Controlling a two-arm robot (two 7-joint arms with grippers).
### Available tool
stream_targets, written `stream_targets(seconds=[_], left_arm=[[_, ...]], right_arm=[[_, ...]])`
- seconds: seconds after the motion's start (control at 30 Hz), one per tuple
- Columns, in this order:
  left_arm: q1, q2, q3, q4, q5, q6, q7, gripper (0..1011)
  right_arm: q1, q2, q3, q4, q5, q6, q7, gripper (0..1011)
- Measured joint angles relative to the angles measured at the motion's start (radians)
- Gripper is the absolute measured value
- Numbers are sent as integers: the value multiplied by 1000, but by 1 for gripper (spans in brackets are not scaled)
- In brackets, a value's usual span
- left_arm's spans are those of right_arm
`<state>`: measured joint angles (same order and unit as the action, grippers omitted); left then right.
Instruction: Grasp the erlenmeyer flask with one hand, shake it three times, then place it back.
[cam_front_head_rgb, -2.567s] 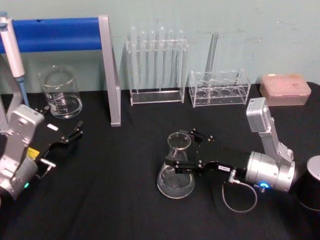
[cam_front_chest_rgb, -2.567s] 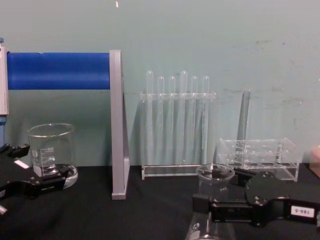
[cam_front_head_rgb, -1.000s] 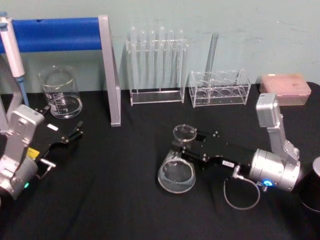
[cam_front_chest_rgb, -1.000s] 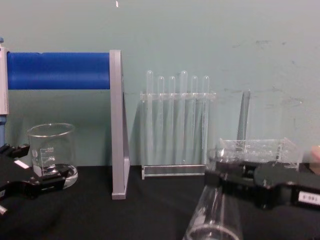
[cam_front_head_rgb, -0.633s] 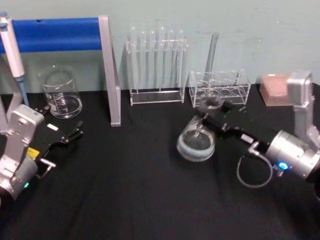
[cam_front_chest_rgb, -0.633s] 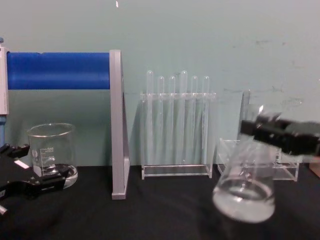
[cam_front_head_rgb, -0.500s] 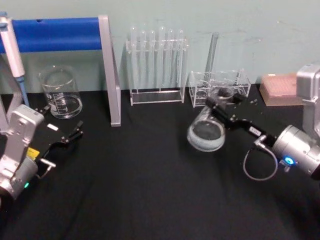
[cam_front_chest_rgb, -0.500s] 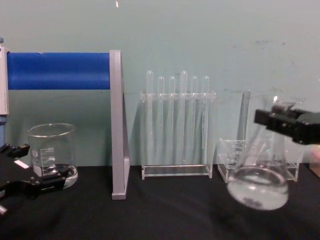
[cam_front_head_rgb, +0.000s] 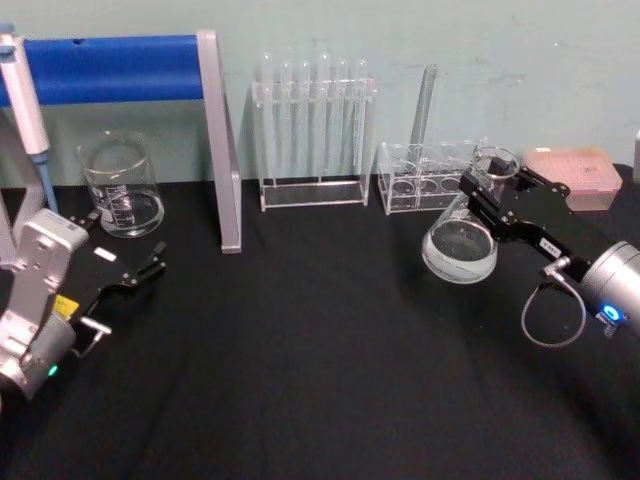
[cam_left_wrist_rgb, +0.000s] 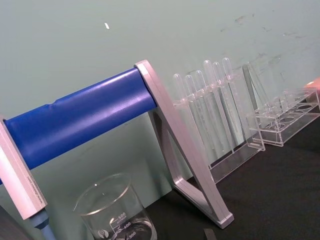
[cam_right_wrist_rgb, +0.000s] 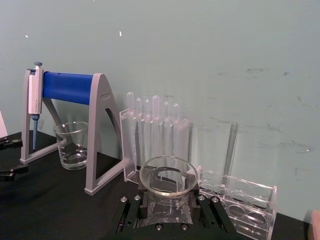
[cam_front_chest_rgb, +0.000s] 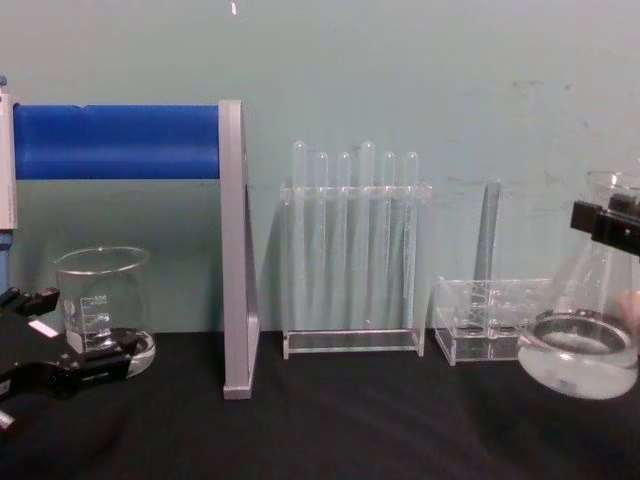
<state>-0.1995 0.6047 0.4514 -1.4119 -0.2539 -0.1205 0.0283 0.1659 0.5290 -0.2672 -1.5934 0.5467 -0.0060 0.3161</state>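
Okay, right tool (cam_front_head_rgb: 492, 185) clamped on the neck of the erlenmeyer flask (cam_front_head_rgb: 460, 248); flask tilted at mid-right of the head frame, just in front of the low clear rack (cam_front_head_rgb: 430, 182). Left tool (cam_front_head_rgb: 128, 240) parked lower left, fingers apart. Black tabletop (cam_front_head_rgb: 300, 370), plain teal wall (cam_front_head_rgb: 520, 50) behind.

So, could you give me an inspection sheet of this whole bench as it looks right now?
Surface: black table, nothing spilled seen.
Job's things: erlenmeyer flask held by its neck, apparently raised off the table, near the low rack.
Clutter: beaker, blue pipette stand, test-tube rack, low rack, pink box along the back.
Grippers: right gripper fingers shut on the flask; left gripper open, idle by the beaker.
Cables: grey loop at the right wrist.
Surroundings: teal wall; nothing else seen.
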Motion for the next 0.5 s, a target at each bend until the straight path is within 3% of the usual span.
stream_targets(seconds=[0.27, 0.5], left_arm=[[0, 0, 0, 0, 0, 0, 0, 1001], [0, 0, 0, 0, 0, 0, 0, 1001]], right_arm=[[1, -15, -7, -6, -14, 8, 46, 450], [31, -28, -69, -7, -19, 10, 157, 449]])
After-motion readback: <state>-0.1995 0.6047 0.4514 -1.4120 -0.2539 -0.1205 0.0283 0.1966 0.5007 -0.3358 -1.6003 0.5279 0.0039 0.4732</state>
